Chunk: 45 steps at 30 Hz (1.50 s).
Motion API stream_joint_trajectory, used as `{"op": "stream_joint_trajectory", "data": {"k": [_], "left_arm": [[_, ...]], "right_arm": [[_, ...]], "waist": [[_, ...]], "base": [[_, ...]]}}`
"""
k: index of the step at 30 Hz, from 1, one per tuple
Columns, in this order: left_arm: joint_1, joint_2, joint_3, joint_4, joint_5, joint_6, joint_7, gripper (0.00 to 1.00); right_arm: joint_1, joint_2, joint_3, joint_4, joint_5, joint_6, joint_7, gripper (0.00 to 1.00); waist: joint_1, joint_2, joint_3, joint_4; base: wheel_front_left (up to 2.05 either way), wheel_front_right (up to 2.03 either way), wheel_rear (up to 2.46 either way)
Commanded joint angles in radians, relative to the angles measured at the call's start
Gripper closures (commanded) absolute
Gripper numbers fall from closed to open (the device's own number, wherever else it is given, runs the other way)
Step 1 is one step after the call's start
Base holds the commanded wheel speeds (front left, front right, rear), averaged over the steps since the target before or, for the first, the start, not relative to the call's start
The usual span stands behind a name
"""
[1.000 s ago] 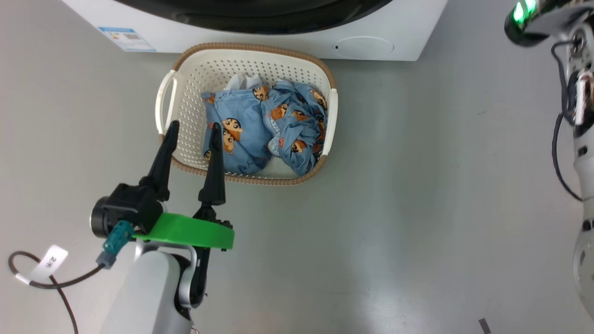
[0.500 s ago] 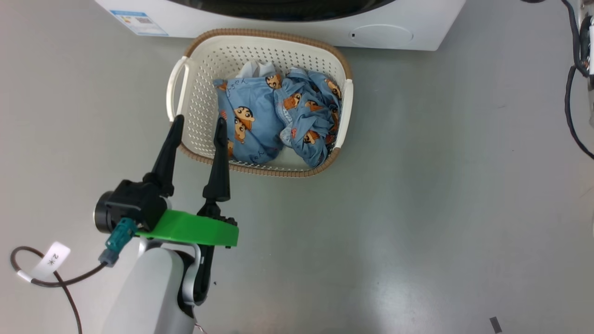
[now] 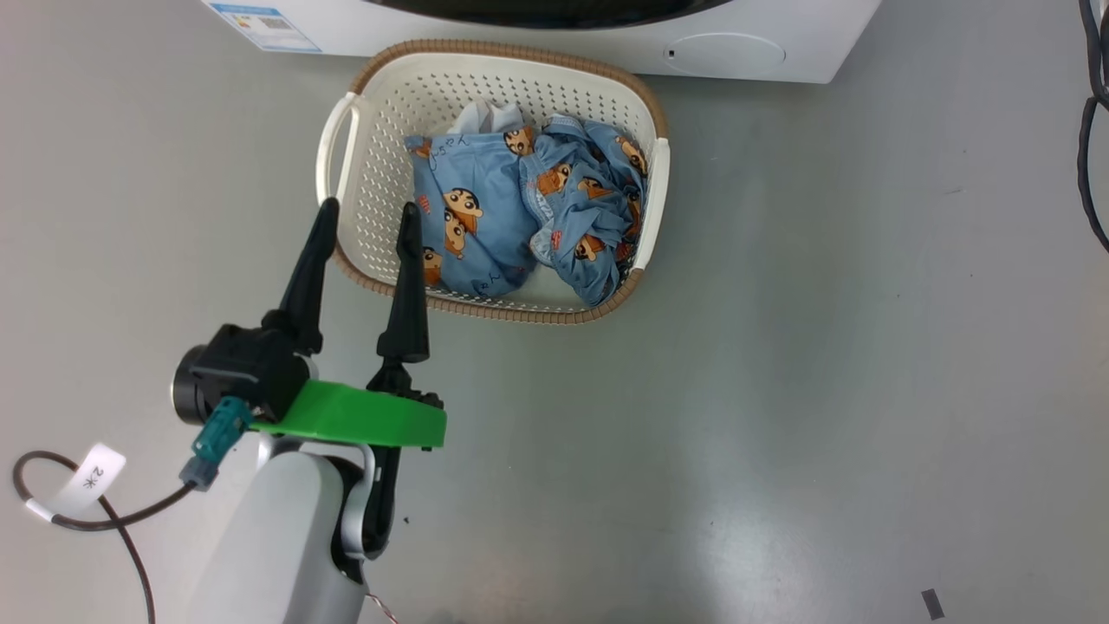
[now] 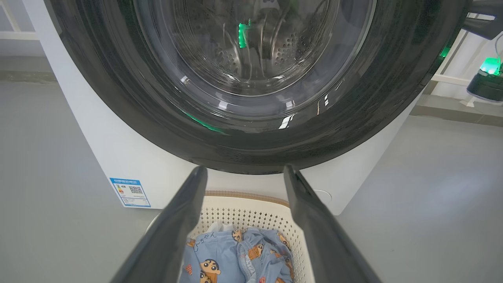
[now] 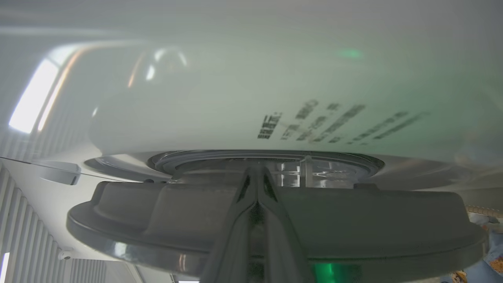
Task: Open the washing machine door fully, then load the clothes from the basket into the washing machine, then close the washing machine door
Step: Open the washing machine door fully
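Note:
The cream basket (image 3: 333,165) stands on the floor against the white washing machine (image 3: 806,35), with the blue cartoon-print clothes (image 3: 485,217) heaped inside. My left gripper (image 3: 368,208) hangs open and empty above the basket's near left rim. The left wrist view looks between its open fingers (image 4: 184,212) at the washing machine door (image 4: 251,149), whose black rim and glass face me, above the basket (image 4: 243,202). In the right wrist view my right gripper (image 5: 256,177) is shut, its tips at the edge of the door's grey rim (image 5: 373,220).
A blue energy label (image 3: 264,17) and a round service cap (image 3: 723,52) mark the machine's lower front. Grey floor stretches right of the basket. A dark cable (image 3: 1093,130) hangs at the right edge. A tagged cable (image 3: 87,477) loops by my left arm.
The head camera has shifted, so basket and machine sit higher and further right in the picture. My left gripper stays open in the same pose near the basket's rim.

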Motion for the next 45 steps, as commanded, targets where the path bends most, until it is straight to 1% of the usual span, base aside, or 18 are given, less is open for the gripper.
{"op": "stream_joint_trajectory", "data": {"k": [1, 11, 17, 26, 35, 45], "left_arm": [[-0.011, 0.021, 0.028, -0.029, -0.006, 0.008, -0.008, 0.0], [-0.01, 0.021, 0.03, -0.023, -0.006, 0.007, -0.008, 0.0], [-0.005, 0.021, 0.032, -0.02, -0.001, 0.006, -0.008, 0.0], [0.002, 0.021, 0.035, -0.013, 0.005, 0.006, -0.008, 0.0], [0.024, 0.021, 0.04, -0.008, 0.011, -0.001, -0.008, 0.0], [0.048, 0.021, 0.03, -0.008, 0.011, -0.003, -0.008, 0.0]], "right_arm": [[-0.02, 0.024, 0.01, -0.022, -0.01, 0.002, 0.014, 1.0], [0.029, 0.013, 0.039, -0.047, -0.025, 0.002, 0.09, 1.0], [0.067, 0.02, 0.047, -0.077, -0.023, 0.002, 0.127, 1.0], [0.144, 0.025, 0.041, -0.151, 0.0, 0.002, 0.183, 1.0], [0.276, 0.036, 0.039, -0.266, 0.028, 0.002, 0.245, 1.0], [0.383, 0.061, 0.052, -0.332, 0.038, 0.002, 0.27, 1.0]], "waist": [[0.0, -0.0001, 0.0, -0.001], [0.0, -0.0001, -0.008, -0.008], [0.0, -0.0001, -0.017, -0.015], [0.0, -0.0001, -0.035, -0.023], [0.0, -0.0001, -0.075, -0.028], [0.0, -0.0001, -0.122, -0.025]], "base": [[0.0, 0.0, 0.0], [0.0, 0.0, 0.0], [0.0, 0.0, 0.0], [0.0, 0.0, 0.0], [0.0, 0.0, 0.0], [0.0, 0.0, 0.0]]}}
